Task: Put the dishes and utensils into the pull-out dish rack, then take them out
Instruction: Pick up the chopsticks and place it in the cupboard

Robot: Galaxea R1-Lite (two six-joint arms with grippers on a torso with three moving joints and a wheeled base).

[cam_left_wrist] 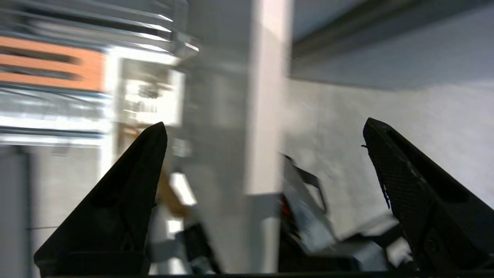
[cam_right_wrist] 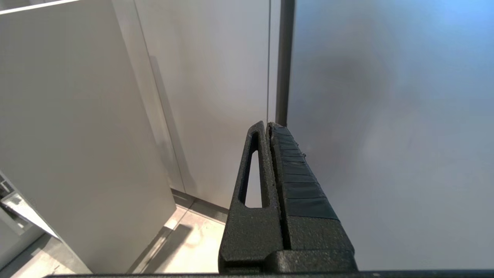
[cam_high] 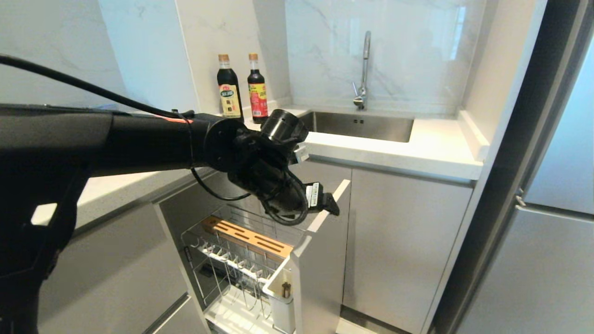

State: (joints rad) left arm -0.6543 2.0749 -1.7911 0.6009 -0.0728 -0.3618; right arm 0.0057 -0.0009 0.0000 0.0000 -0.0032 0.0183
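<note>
Left pincer (cam_high: 333,204) hovers spread wide and empty at the top edge of the flat pale front panel (cam_high: 320,260); the pull-out dish rack (cam_high: 241,260) sits drawn out just below it, with chrome wire, slotted orange-brown board (cam_high: 250,235) and white tub (cam_high: 280,297). Right pincer (cam_right_wrist: 270,129) is clenched, off by the cabinets.

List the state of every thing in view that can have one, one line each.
pull-out dish rack: pulled out, plate prongs bare
utensil tub: holds something brown, too small to identify
left gripper: open, empty, above the rack's front panel
right gripper: shut, empty, parked near the cabinet fronts
faucet: no water running
sauce bottles: upright, capped
</note>
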